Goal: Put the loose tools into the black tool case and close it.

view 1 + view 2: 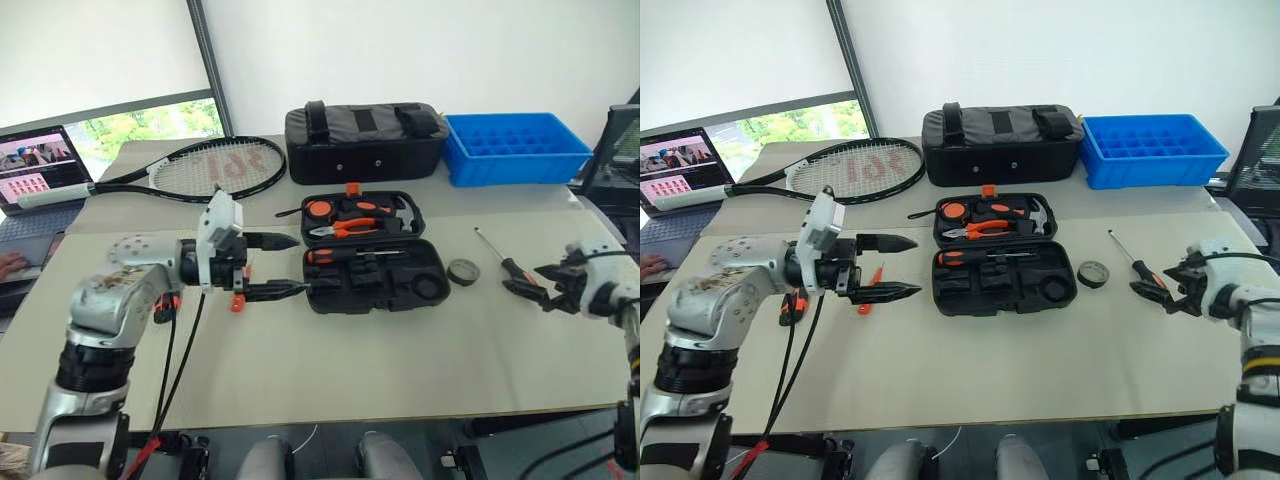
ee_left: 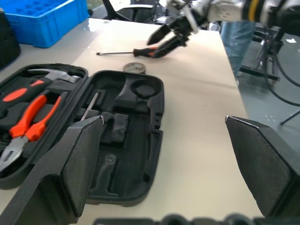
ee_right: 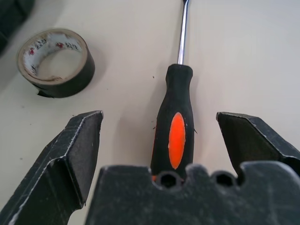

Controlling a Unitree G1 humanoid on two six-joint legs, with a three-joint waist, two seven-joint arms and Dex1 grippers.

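The black tool case (image 1: 375, 285) lies open mid-table, with a hammer and orange pliers (image 1: 345, 225) in the far half and one screwdriver (image 1: 350, 255) in the near half. My left gripper (image 1: 297, 265) hovers open just left of the case, nothing between its fingers (image 2: 79, 159). A small orange tester screwdriver (image 1: 237, 300) lies under it, and an orange-and-black tool (image 1: 790, 305) is partly hidden below that arm. Right of the case sits the black tape roll (image 3: 54, 56). My right gripper (image 1: 545, 285) is open, its jaws on either side of a black-and-orange screwdriver handle (image 3: 176, 126).
A tennis racket (image 1: 200, 170), a black fabric bag (image 1: 365, 140) and a blue crate (image 1: 515, 147) line the far side of the table. A laptop (image 1: 35, 170) with a person's hand (image 1: 10, 265) on it stands at the left.
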